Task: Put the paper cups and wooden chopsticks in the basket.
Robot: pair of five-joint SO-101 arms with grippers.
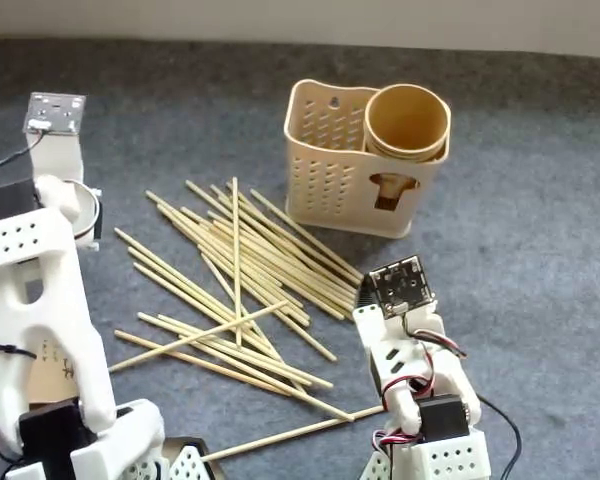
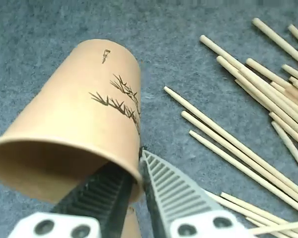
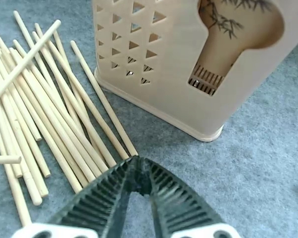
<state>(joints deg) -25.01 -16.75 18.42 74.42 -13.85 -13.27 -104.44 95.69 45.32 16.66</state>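
At my left wrist, the left gripper [image 2: 137, 167] clamps the rim of a tilted paper cup [image 2: 74, 114], with chopsticks [image 2: 273, 94] beside it on the grey mat [image 2: 188, 29]. My right gripper [image 3: 136, 166] hangs closed and empty near the basket [image 3: 169, 99], which holds stacked cups [image 1: 407, 120].

you're working on a grey, felt-like table [image 1: 540, 230]. the basket [image 1: 330, 170] stands upright on it toward the far side. the chopsticks [image 1: 270, 265] lie flat in a loose heap mid-table, in front of the basket and to its left. most run slantwise, side by side, and a few cross over the rest. the heap's nearest ends come close to the basket's base, but you can't tell whether they touch it. one lone stick [image 1: 280, 437] lies apart from the heap, toward the near edge, at a shallow slant.
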